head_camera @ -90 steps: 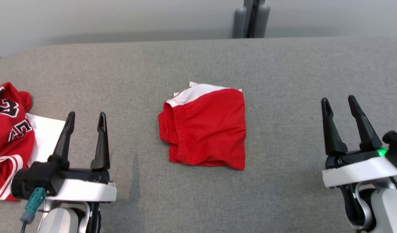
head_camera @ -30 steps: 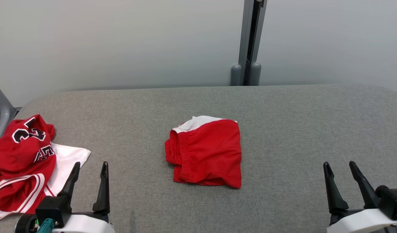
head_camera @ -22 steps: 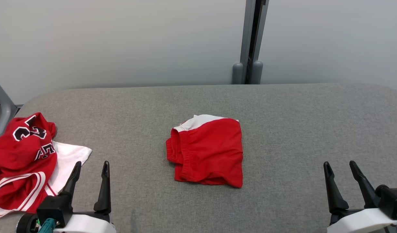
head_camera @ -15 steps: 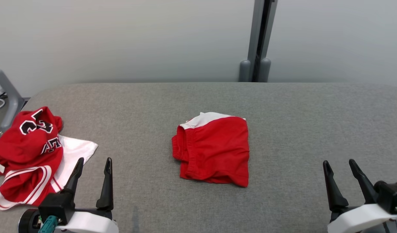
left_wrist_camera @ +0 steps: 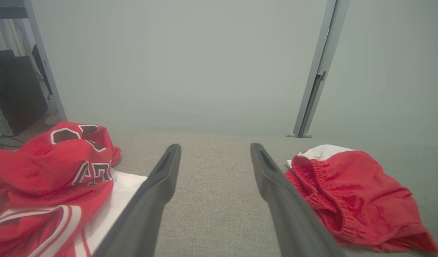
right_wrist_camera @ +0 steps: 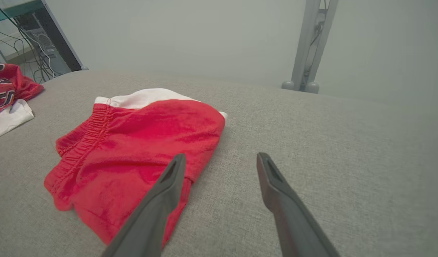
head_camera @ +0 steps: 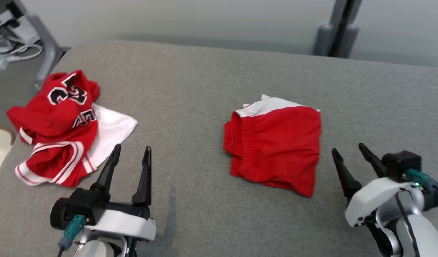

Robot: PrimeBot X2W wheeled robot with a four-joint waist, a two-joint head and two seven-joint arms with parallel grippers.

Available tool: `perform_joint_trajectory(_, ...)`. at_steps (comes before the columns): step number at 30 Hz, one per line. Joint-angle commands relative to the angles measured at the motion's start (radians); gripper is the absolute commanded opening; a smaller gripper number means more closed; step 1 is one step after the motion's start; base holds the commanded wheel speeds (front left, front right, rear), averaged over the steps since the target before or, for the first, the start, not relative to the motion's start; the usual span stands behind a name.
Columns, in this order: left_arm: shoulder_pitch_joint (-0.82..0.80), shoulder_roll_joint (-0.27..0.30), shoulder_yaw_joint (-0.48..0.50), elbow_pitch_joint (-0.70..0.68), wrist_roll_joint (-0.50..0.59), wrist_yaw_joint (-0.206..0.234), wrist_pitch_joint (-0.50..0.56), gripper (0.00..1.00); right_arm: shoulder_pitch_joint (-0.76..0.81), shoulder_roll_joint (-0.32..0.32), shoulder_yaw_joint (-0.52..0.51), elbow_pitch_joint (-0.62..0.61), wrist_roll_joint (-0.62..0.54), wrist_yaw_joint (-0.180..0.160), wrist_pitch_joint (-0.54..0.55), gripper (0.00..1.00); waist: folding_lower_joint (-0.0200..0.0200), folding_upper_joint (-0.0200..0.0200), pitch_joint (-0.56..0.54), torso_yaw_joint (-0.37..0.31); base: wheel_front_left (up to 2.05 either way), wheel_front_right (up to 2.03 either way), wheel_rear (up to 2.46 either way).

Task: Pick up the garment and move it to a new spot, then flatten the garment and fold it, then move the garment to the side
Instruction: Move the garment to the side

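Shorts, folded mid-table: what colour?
The shorts are red, with a white strip along the far edge; best in the right wrist view.

Lettering on the crumpled red jersey with white stripes, by the left edge of the grey fabric surface: big black white-edged numerals, creased, seemingly 23. Below them, black letters, folded, with no readable word.

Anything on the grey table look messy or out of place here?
The red jersey lies crumpled in a heap at the table's left end, over a white garment. The folded red shorts sit tidy mid-table.
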Motion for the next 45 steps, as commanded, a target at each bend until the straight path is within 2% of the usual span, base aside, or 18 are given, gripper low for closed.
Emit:
perform_joint_trajectory(1, -0.035, -0.007, -0.008, 0.016, -0.005, -0.009, -0.012, 1.00, -0.039, -0.014, 0.032, 0.038, 0.015, 0.000, 0.008, 1.00, 0.0000, 0.0000, 0.067, 0.071, 0.00, 0.00, 0.00)
perform_joint_trajectory(7, -0.090, -0.028, -0.025, 0.051, -0.016, -0.023, -0.030, 1.00, -0.122, -0.035, 0.101, 0.154, 0.032, 0.000, 0.024, 1.00, 0.0000, 0.0000, 0.118, 0.119, 0.00, 0.00, 0.00)
perform_joint_trajectory(13, -0.118, -0.034, -0.013, 0.059, -0.002, -0.025, -0.035, 1.00, -0.170, -0.025, 0.136, 0.246, 0.064, 0.000, 0.037, 1.00, 0.0000, 0.0000, 0.142, 0.129, 0.00, 0.00, 0.00)
perform_joint_trajectory(14, -0.122, -0.034, -0.010, 0.057, 0.005, -0.025, -0.036, 1.00, -0.173, -0.024, 0.141, 0.254, 0.068, 0.000, 0.037, 0.41, 0.0000, 0.0000, 0.144, 0.128, 0.00, 0.00, 0.00)
perform_joint_trajectory(15, -0.122, -0.034, -0.010, 0.057, 0.005, -0.025, -0.036, 1.00, -0.173, -0.024, 0.141, 0.254, 0.068, 0.000, 0.037, 0.41, 0.0000, 0.0000, 0.144, 0.128, 0.00, 0.00, 0.00)
perform_joint_trajectory(16, -0.125, -0.034, -0.007, 0.056, 0.009, -0.025, -0.035, 1.00, -0.180, -0.022, 0.146, 0.260, 0.071, 0.000, 0.032, 0.13, 0.0000, 0.0000, 0.145, 0.127, 0.00, 0.00, 0.00)
perform_joint_trajectory(17, -0.126, -0.035, -0.003, 0.055, 0.012, -0.026, -0.035, 1.00, -0.185, -0.020, 0.149, 0.265, 0.074, 0.000, 0.029, 0.00, 0.0000, 0.0000, 0.146, 0.125, 0.00, 0.00, 0.00)
perform_joint_trajectory(23, -0.122, -0.035, 0.028, 0.046, 0.036, -0.032, -0.036, 1.00, -0.202, -0.032, 0.158, 0.266, 0.067, 0.000, -0.004, 0.00, 0.0000, 0.0000, 0.138, 0.088, 0.00, 0.00, 0.00)
perform_joint_trajectory(29, -0.105, -0.027, 0.051, 0.027, 0.056, -0.033, -0.036, 1.00, -0.152, -0.031, 0.149, 0.220, 0.058, 0.000, -0.021, 0.00, 0.0000, 0.0000, 0.118, 0.018, 0.00, 0.00, 0.00)
perform_joint_trajectory(40, -0.104, 0.021, 0.070, -0.011, 0.080, -0.038, -0.034, 1.00, -0.074, -0.020, 0.142, 0.129, 0.042, 0.000, -0.003, 0.00, 0.0000, 0.0000, 0.124, -0.205, 0.00, 0.00, 0.00)
perform_joint_trajectory(45, -0.123, 0.042, 0.070, -0.043, 0.087, -0.036, -0.013, 1.00, -0.092, -0.013, 0.158, 0.113, 0.044, 0.000, -0.028, 0.00, 0.0000, 0.0000, 0.147, -0.302, 0.00, 0.00, 0.00)
